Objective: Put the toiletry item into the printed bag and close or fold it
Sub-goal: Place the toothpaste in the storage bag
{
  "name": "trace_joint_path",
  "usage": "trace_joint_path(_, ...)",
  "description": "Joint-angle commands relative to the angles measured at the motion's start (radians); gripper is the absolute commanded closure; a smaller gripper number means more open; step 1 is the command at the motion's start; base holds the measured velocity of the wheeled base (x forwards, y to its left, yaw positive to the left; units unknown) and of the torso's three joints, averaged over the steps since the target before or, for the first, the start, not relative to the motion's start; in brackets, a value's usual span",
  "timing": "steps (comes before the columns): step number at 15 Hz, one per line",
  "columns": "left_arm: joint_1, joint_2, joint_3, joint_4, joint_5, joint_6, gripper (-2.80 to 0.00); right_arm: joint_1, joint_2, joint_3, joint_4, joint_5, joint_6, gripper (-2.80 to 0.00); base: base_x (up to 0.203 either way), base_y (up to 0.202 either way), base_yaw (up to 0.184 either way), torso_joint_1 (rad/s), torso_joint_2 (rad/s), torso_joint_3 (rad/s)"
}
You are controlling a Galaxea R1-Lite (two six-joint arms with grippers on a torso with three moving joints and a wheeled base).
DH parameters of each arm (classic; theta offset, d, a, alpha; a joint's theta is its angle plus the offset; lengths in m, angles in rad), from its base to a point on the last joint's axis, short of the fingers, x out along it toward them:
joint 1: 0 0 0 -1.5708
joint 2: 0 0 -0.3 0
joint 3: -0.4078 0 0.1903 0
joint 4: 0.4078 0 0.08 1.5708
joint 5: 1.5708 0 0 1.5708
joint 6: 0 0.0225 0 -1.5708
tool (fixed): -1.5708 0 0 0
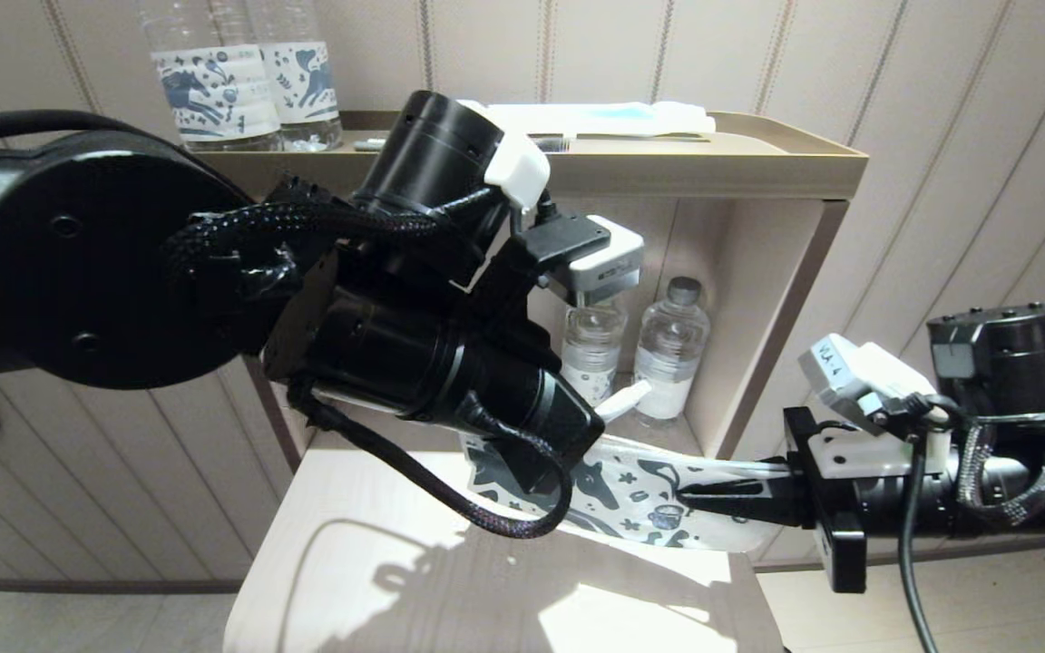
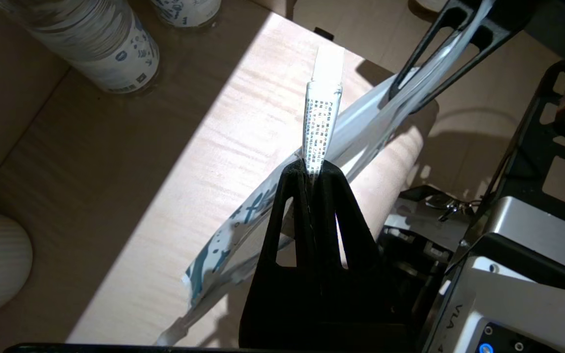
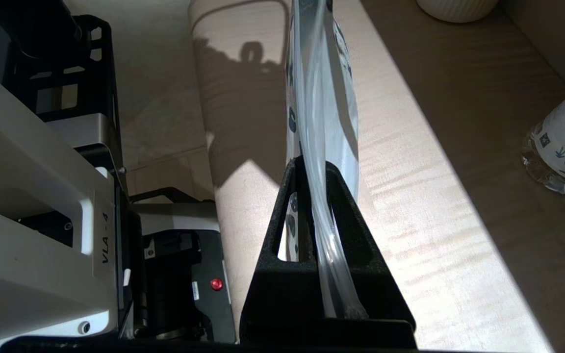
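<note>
**Toothpaste tube and pouch held above wooden table**

Bottles (image 1: 246, 77) with horse-print labels stand at the left of the tan shelf unit (image 1: 758, 168), a white-and-light-blue packet (image 1: 613, 116) lying further right along its top. Below and in front, the left gripper (image 2: 313, 169) reaches in from the left over the pale wooden table (image 1: 377, 562), its fingers (image 2: 334, 196) pressed together on a small white toothpaste tube, the toiletry item; the tube's end pokes out past the arm in the head view, in front of two more bottles (image 1: 672, 349) in the shelf's lower compartment. Just under that gripper the printed bag (image 1: 640, 503), white with dark blue-grey horse and doodle prints, stretches across above the table's far edge, off the surface for most of its length. The tube stands beside and across the bag in the left wrist view; whether any of it is inside the pouch cannot be told. At the right, the right gripper (image 3: 314, 171) comes in level from the side, its fingers (image 3: 282, 230) clamped on the bag's right end, the plastic running edge-on between them.
</note>
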Motion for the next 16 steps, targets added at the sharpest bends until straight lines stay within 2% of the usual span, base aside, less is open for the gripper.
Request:
trace_joint_path(1, 0.003, 0.020, -0.003, 0.002, 0.000, 0.004, 0.00, 0.000, -0.002, 0.000, -0.003, 0.005, -0.003, 0.00, 0.000, 0.000, 0.000, 0.000, 0.00, 0.000)
trace_joint_path(9, 0.003, 0.019, 0.024, 0.007, 0.000, 0.025, 0.00, 0.000, -0.005, 0.000, -0.003, 0.005, -0.003, 0.00, 0.000, 0.000, 0.000, 0.000, 0.00, 0.000)
trace_joint_path(12, 0.006, 0.019, 0.034, 0.007, 0.005, 0.054, 0.00, 0.000, -0.006, 0.000, -0.003, 0.005, -0.003, 0.00, 0.000, 0.000, 0.000, 0.000, 0.00, 0.000)
trace_joint_path(14, 0.019, 0.016, 0.037, 0.009, 0.049, 0.088, 0.00, 0.000, -0.008, 0.000, -0.003, 0.005, -0.003, 0.00, 0.000, 0.000, 0.000, 0.000, 0.00, 0.000)
trace_joint_path(16, 0.030, 0.005, 0.051, 0.021, 0.064, 0.120, 0.00, 0.002, -0.010, 0.000, -0.001, 0.007, -0.003, 0.00, 0.000, 0.000, 0.000, 0.000, 0.00, 0.000)
